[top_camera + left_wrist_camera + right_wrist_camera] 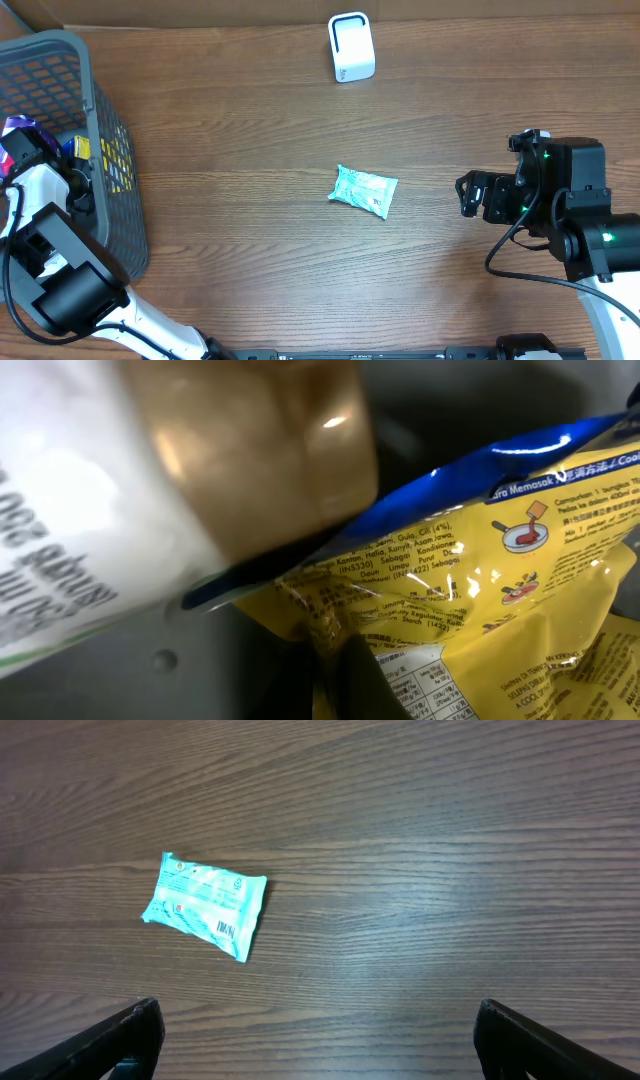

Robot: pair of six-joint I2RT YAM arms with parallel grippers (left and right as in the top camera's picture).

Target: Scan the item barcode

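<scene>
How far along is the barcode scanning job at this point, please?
Done: a teal packet lies on the table, perhaps already handled. In hand: the left tool is shut inside the basket by a yellow packet; a grip is unconfirmed. Left: lift it and show its barcode to the white scanner. The right tool hangs open.

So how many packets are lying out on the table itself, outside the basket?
1: the teal packet lies mid-table, below the white device in the overhead view. The basket at the left edge holds more items, mostly hidden.
</scene>
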